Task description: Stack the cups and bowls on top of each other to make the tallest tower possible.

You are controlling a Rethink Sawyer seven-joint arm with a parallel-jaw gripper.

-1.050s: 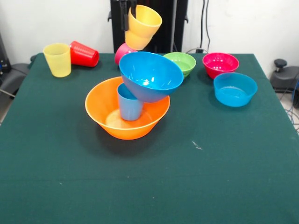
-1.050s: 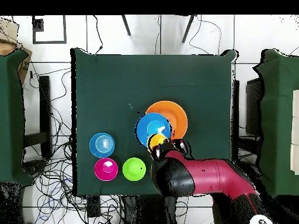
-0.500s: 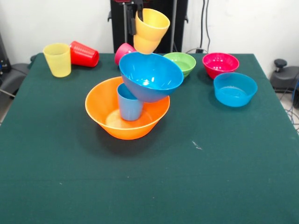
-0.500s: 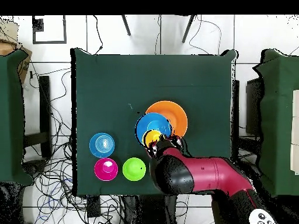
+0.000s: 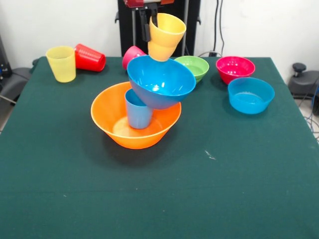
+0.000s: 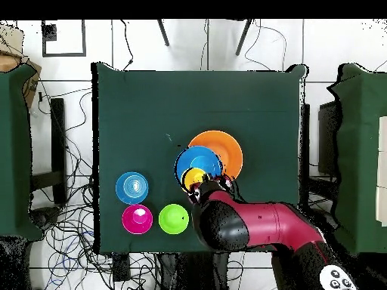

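On the left of the tabletop (image 5: 60, 189), a yellow cup (image 5: 61, 63) stands upright and empty, and a red cup (image 5: 90, 58) lies on its side just beside it. In the middle, the large orange bowl (image 5: 113, 130) holds a light blue cup (image 5: 137, 111), which carries the tilted large blue bowl (image 5: 160, 81). Above its far rim the hand (image 5: 150, 22) is closed on the rim of another yellow cup (image 5: 166, 36), probably to set it inside. To the right, the green bowl (image 5: 193, 66), magenta bowl (image 5: 235, 67) and small blue bowl (image 5: 250, 94) wait empty.
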